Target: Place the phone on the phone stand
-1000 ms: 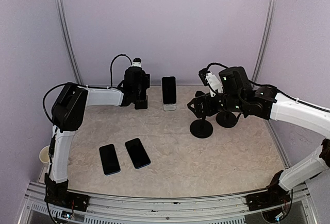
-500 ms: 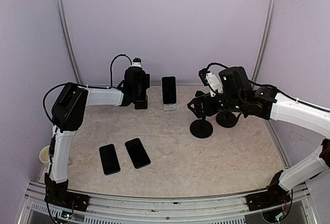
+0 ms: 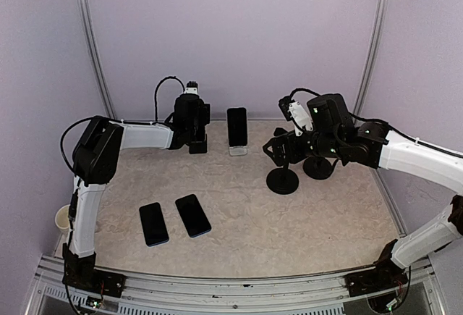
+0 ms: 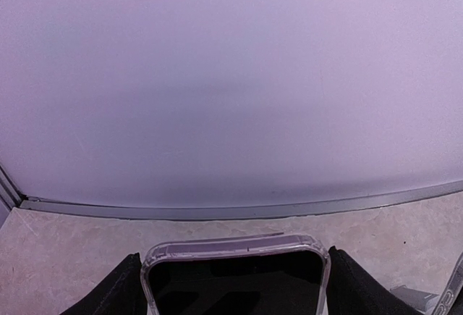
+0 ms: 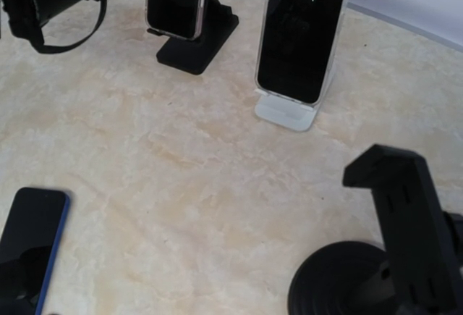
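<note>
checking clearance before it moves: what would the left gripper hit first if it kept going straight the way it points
Past the phone held between its fingers, the left gripper would most likely meet the back wall first, though depth is unclear.

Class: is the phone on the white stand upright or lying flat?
Upright: the phone stands on its short edge in the white stand, its dark screen facing forward.

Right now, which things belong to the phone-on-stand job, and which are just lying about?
In the job: cased phone in the left gripper; black stand under it.
Lying about: left flat phone; right flat phone; upright phone on white stand; near round stand; far round stand; cup.
</note>
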You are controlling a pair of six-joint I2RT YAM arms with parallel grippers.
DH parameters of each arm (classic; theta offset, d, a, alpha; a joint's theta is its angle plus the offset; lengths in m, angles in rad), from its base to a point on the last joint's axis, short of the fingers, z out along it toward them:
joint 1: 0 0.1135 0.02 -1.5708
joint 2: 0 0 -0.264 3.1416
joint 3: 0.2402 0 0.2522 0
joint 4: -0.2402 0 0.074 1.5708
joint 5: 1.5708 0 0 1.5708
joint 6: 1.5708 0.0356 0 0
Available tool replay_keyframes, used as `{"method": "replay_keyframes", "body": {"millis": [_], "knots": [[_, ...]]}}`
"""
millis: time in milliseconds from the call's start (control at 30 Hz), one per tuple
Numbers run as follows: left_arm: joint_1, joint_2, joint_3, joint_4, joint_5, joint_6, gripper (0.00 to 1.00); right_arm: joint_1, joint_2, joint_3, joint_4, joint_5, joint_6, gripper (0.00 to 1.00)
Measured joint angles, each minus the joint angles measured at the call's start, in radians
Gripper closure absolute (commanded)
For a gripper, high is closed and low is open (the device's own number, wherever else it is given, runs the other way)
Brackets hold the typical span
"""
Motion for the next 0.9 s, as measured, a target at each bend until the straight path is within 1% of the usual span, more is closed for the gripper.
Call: {"method": "replay_keyframes", "body": {"millis": [100,200,300,400,500,667,733,900], "knots": [[0.0,0.0,0.0,0.0,0.0,0.0,0.26,0.0,0.0,0.0,0.0,0.0,0.0,0.0],[0.0,0.0,0.0,0.0,0.0,-0.001,0.17,0.0,0.0,0.0,0.0,0.0,0.0,0.0],[0.0,0.0,0.0,-0.001,0.0,-0.003,0.13,0.0,0.0,0.0,0.0,0.0,0.0,0.0],[0.002,0.0,0.0,-0.001,0.0,-0.007,0.12,0.0,0.0,0.0,0.0,0.0,0.0,0.0],[0.003,0.0,0.0,-0.004,0.0,-0.007,0.08,0.0,0.0,0.0,0.0,0.0,0.0,0.0],[0.004,0.0,0.0,-0.004,0.0,-0.01,0.06,0.0,0.0,0.0,0.0,0.0,0.0,0.0],[0.004,0.0,0.0,-0.004,0.0,-0.011,0.02,0.0,0.0,0.0,0.0,0.0,0.0,0.0],[0.004,0.0,0.0,-0.011,0.0,-0.018,0.01,0.0,0.0,0.0,0.0,0.0,0.0,0.0]]}}
